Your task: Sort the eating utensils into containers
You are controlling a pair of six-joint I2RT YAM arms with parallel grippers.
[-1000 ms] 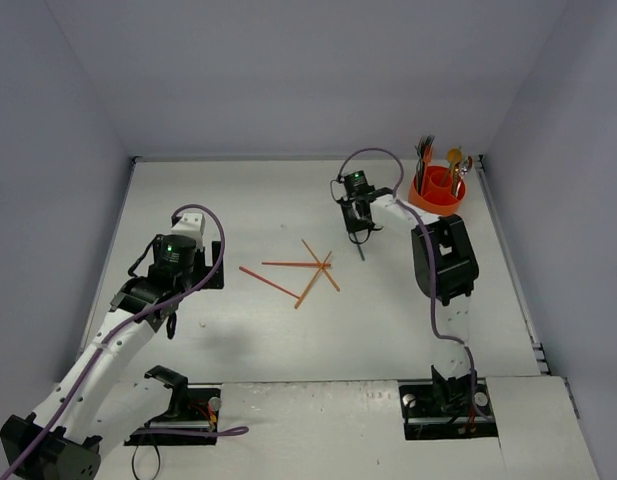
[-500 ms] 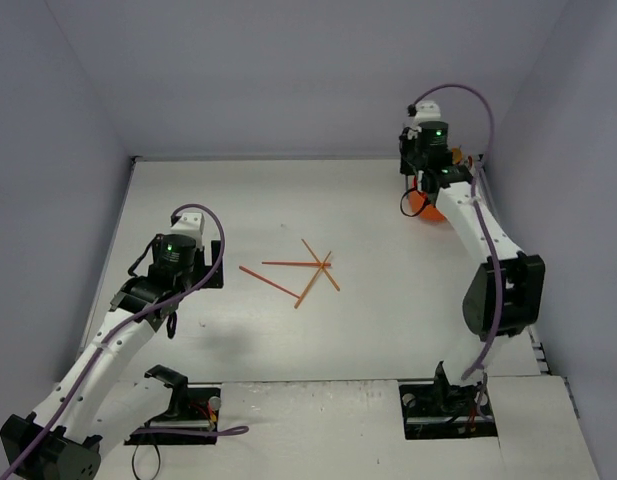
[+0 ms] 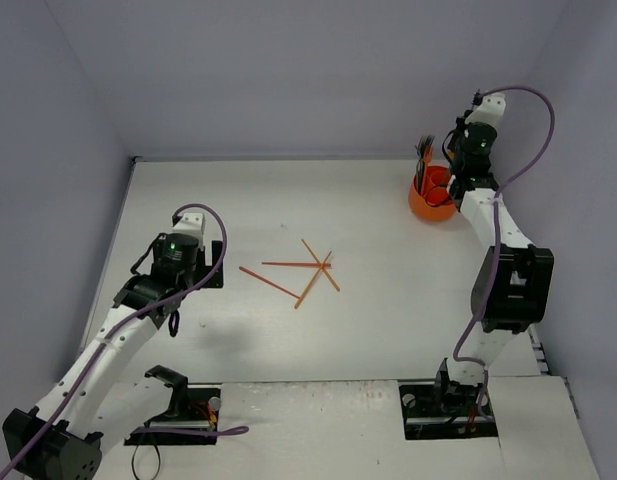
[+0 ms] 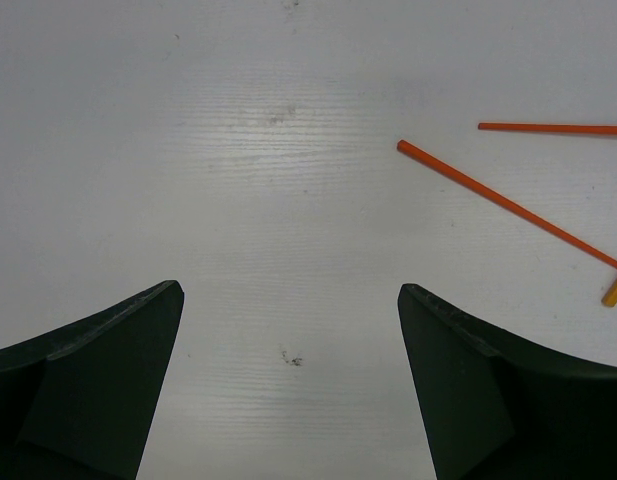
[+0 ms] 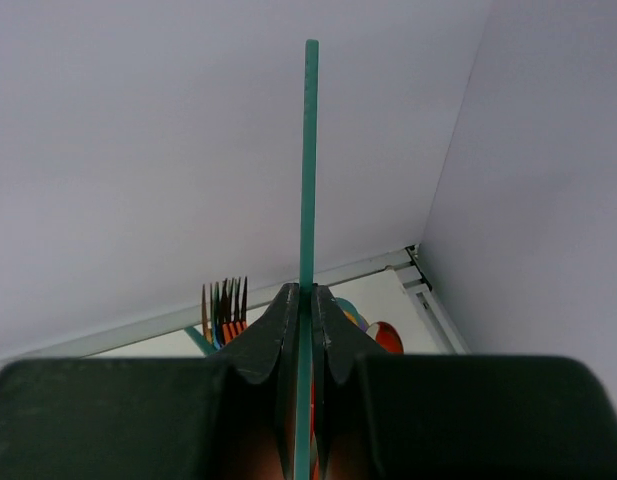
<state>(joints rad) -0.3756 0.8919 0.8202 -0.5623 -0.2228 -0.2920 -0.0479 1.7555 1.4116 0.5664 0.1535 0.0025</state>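
The right gripper [image 5: 301, 297] is clenched tight on a teal stick [image 5: 309, 160], which stands straight up out of the pinched fingers. Past the fingertips in the wrist view I can make out the forks [image 5: 224, 305] already standing in the holder. From where I stand the arm has come a long way in a moment: a second ago it was low over the middle of the table [image 3: 388, 310] with the stick hanging from it, and now it is lifted high at the far right corner, its wrist just above and beside the orange cup [image 3: 429, 211]. I'd say the carry is as good as done and what remains is lining the stick up over the right compartment and letting it drop; from here I can't tell which compartment it is over. The left gripper [image 4: 288, 290] has not budged, fingers spread wide with nothing between them, hovering over bare table. The orange sticks [image 3: 300, 268] lie in the same crossed heap mid-table, near it, so several utensils are still waiting.
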